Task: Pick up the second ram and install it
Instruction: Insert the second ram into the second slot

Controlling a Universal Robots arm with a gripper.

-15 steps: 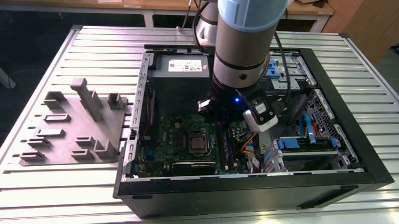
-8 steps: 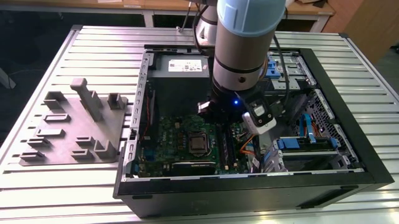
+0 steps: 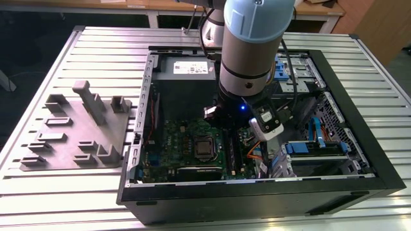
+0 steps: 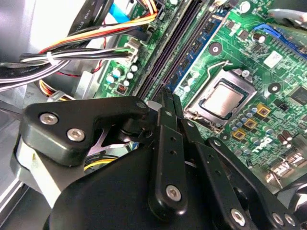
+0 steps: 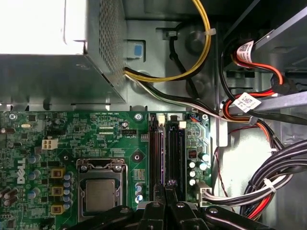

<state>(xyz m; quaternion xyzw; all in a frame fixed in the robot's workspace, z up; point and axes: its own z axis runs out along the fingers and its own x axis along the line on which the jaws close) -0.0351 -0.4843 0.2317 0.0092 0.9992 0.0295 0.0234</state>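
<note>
My gripper (image 4: 166, 96) reaches low inside the open computer case (image 3: 385, 159), over the green circuit board (image 5: 72, 129). Its two black fingers are pressed together, with no gap showing. In both wrist views the fingertips (image 5: 165, 186) sit at the near end of the two long dark memory slots (image 5: 165, 148), beside the processor socket (image 5: 100, 191). Narrow dark strips run along those slots (image 4: 175, 43). I cannot tell whether one of them is the second ram seen edge-on. In the exterior view the arm's wrist (image 3: 247, 113) covers the fingers.
The grey power-supply box (image 3: 186, 70) lies just past the slots' far end. Bundled cables (image 5: 268, 177) and drive cages (image 3: 318, 149) crowd the side by the fingers. A grey moulded fixture tray (image 3: 74, 130) lies on the slatted table at the exterior view's left.
</note>
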